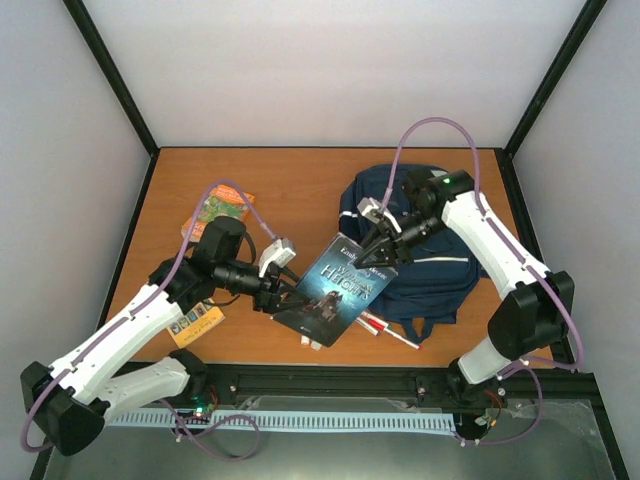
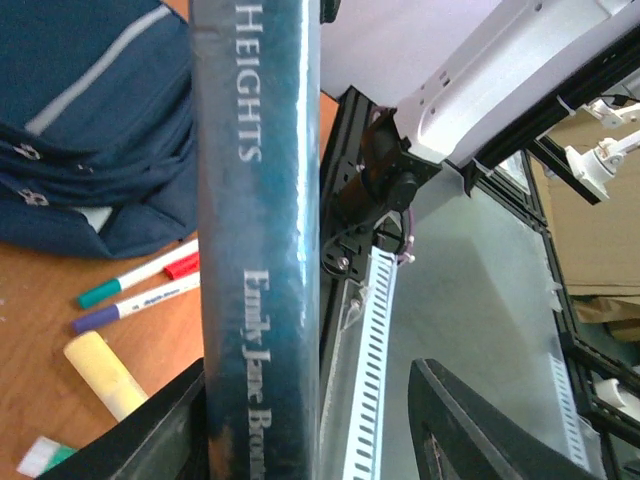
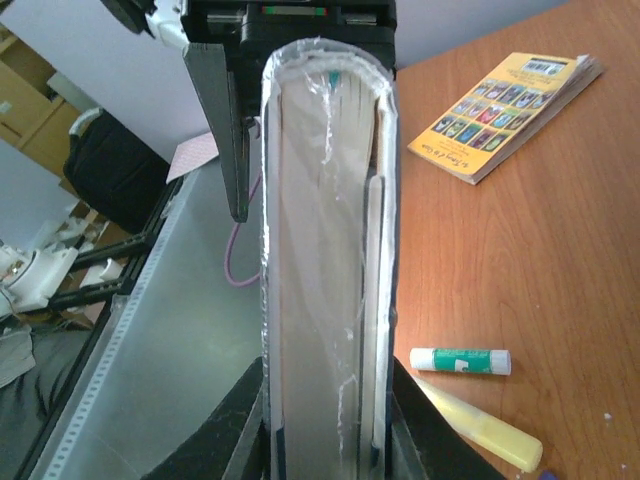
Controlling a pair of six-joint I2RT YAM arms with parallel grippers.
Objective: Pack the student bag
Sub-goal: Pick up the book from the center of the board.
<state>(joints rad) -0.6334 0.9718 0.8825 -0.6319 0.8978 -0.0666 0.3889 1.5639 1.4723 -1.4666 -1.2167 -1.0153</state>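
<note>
Right now I am in the middle of a hand-over, as I judge it: the book (image 1: 335, 290), a dark hardback in a clear cover, hangs above the table (image 1: 300, 180) between the 2 arms. The right gripper (image 1: 378, 250) is clamped on its far edge, and in the right wrist view its fingers (image 3: 415, 440) press the covers from both sides. The left gripper (image 1: 290, 290) is at the near corner with its jaws parted. In the left wrist view the spine lies against 1 finger (image 2: 165, 435) and the other stands well clear of it, so this gripper holds nothing. The student bag (image 1: 445, 265) lies on the right half of the table, just behind the book and under the right arm. I cannot tell from here if its mouth is open. The next move, I think, calls for closing the left gripper on the book and then opening the right one. After that the left arm must turn the book toward the opening of the bag, which I must first find. I count 1 bag, 1 hardback, and 2 thin booklets: 1 yellow booklet (image 1: 197, 325) beside the left arm and 1 orange and green booklet (image 1: 215, 208) behind it. Near the front edge I count 3 markers (image 2: 150, 297), 1 yellow stick (image 2: 105, 372) and 1 glue stick (image 3: 460, 361).
</note>
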